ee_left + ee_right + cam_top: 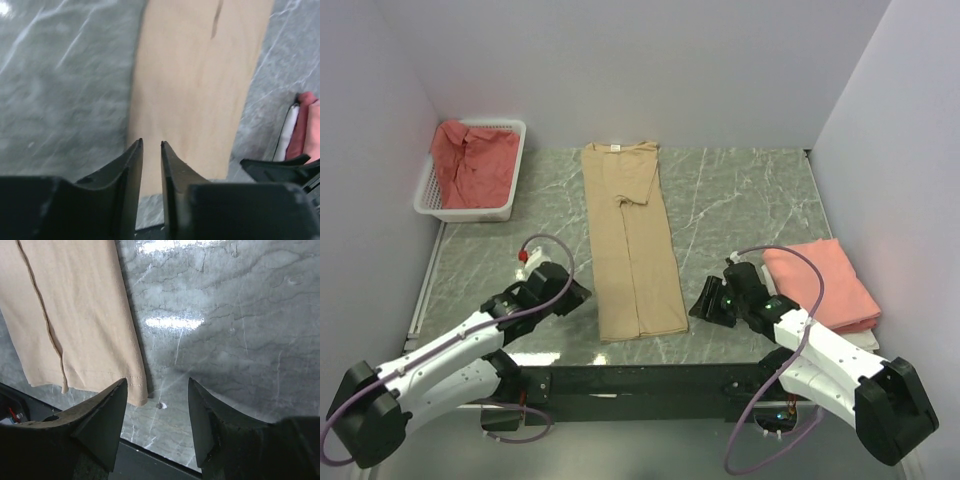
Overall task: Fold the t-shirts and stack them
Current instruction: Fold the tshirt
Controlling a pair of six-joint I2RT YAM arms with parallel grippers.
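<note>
We observe a grey-green, marble-patterned tabletop [740, 200] enclosed on three sides by plain pale walls: back wall [640, 70], left wall [360, 150], right wall [900, 150]. A black rail [640, 380] runs along the tabletop's near edge. We note bright glare patches [172, 321] on the glossy surface.

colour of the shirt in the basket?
Plain faded red. The shirt shows best in the top external view, crumpled in the white basket.

No readable text, labels or numbers anywhere.
</note>
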